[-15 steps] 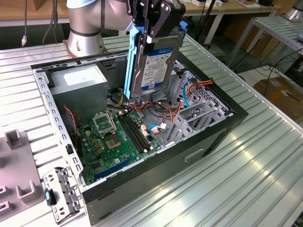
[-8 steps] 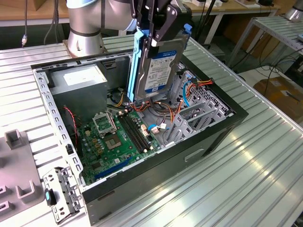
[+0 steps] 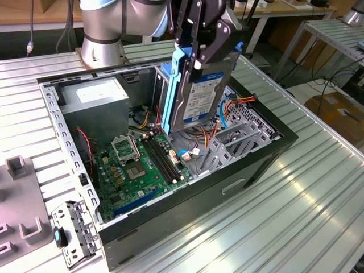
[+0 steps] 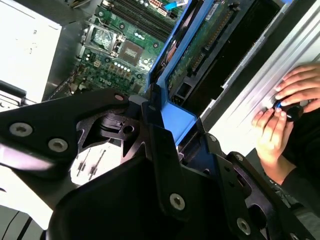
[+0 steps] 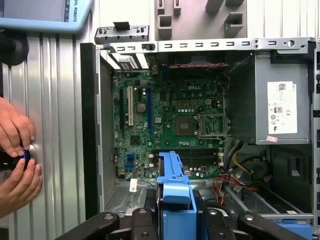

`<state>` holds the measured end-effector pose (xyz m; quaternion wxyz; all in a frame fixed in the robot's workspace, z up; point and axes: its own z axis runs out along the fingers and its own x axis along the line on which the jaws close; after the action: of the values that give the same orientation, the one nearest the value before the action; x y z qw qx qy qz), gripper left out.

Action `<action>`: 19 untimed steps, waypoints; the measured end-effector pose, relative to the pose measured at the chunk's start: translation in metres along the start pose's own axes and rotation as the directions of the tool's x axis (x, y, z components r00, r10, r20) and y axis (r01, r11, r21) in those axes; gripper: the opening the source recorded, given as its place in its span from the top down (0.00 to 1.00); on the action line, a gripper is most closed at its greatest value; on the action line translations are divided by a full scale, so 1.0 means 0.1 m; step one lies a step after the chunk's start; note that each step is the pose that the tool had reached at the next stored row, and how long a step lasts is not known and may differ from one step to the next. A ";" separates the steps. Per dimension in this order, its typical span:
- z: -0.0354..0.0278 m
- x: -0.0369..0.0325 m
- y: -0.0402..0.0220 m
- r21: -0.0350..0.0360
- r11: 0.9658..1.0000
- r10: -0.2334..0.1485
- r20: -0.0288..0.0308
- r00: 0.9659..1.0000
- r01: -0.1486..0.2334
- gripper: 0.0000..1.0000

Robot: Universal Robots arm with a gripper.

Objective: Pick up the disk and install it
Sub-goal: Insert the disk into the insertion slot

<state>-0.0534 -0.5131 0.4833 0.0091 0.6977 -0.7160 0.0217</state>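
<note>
The gripper [image 3: 198, 54] holds the disk [image 3: 200, 96] on edge above the open case [image 3: 170, 222]. Its black fingers [image 3: 219, 37] are closed on the top end of the disk, at the blue carrier [image 3: 170, 85] that runs down one long side. The white label with its blue band faces the exterior view's right. The disk hangs slightly tilted, with its lower end still above the case, over the orange and blue cables. It hangs over the space between the motherboard [image 3: 136, 170] and the grey drive cage [image 3: 242, 136]. It touches nothing below.

In the second wrist view the disk's green circuit side [image 4: 200, 45] shows beyond the fingers [image 4: 165, 165], with the carrier running along it. In the first wrist view the carrier [image 5: 175, 200] rises between the fingers, over the motherboard.

The power supply [image 3: 94, 99], a grey box with a white sticker, sits in the far corner of the case. The case lies on its side on the ribbed metal counter [image 3: 284, 216].

A person's hands [image 5: 14, 132] rest on the counter just beside the case, around a small dark object [image 4: 295, 111].
</note>
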 end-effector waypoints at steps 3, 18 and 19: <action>0.010 0.024 -0.115 0.000 1.000 0.000 0.000 1.000 0.000 0.63; 0.041 0.009 -0.730 0.000 1.000 0.000 0.000 1.000 0.000 0.63; 0.042 0.009 -0.730 0.000 1.000 0.000 0.000 1.000 0.000 0.63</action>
<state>0.0196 -0.5160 0.4806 0.0091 0.6977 -0.7160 0.0217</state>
